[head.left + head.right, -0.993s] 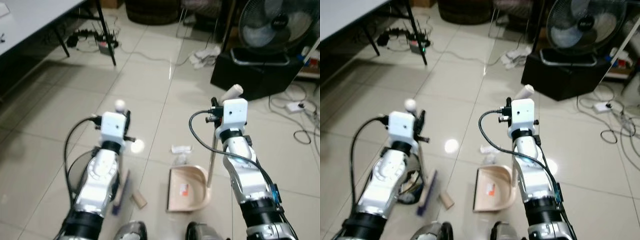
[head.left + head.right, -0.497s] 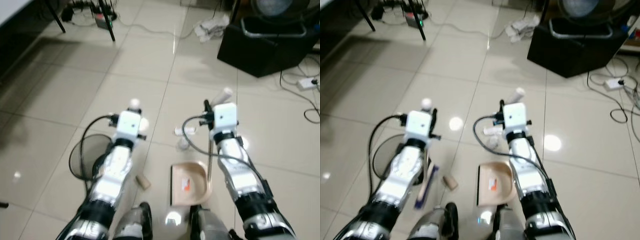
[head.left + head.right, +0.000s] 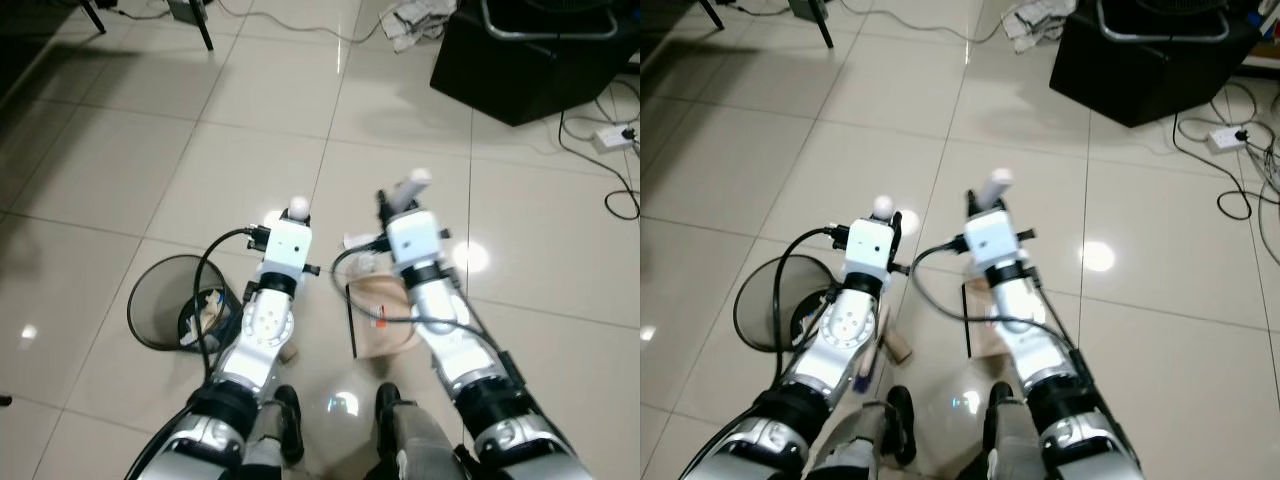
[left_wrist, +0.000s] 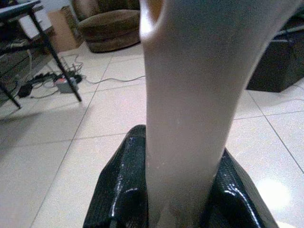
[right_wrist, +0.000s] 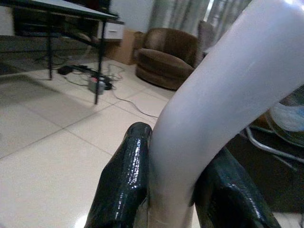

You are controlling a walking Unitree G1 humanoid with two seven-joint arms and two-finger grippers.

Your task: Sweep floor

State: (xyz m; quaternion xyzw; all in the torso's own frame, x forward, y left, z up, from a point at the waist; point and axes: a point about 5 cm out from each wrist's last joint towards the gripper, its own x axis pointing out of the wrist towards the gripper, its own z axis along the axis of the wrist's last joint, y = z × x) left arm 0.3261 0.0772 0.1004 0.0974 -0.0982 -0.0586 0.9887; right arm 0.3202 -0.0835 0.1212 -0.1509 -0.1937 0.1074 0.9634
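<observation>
Broom handle (image 4: 185,118) clamped in left gripper (image 4: 183,199), dustpan (image 3: 385,325) (handle in right gripper (image 5: 171,190))

Both arms reach low over a pale tiled floor (image 3: 250,120), where a broad stretch of tile ahead lies open as far as the clutter along the far edge. Close on the left, a black mesh wastebasket (image 3: 165,300) stands just beside the left arm, narrowing the way on that side. Between the arms, a beige dustpan (image 3: 385,325) and crumpled wrappers (image 3: 358,243) lie on the tile, with a small cardboard tube (image 3: 897,347) near the feet. Farther right, a black box (image 3: 530,70), a white power strip (image 3: 607,138) and loose cables (image 3: 622,203) crowd the far right corner; a crumpled cloth (image 3: 415,20) and a table leg (image 3: 198,22) border the far edge.
</observation>
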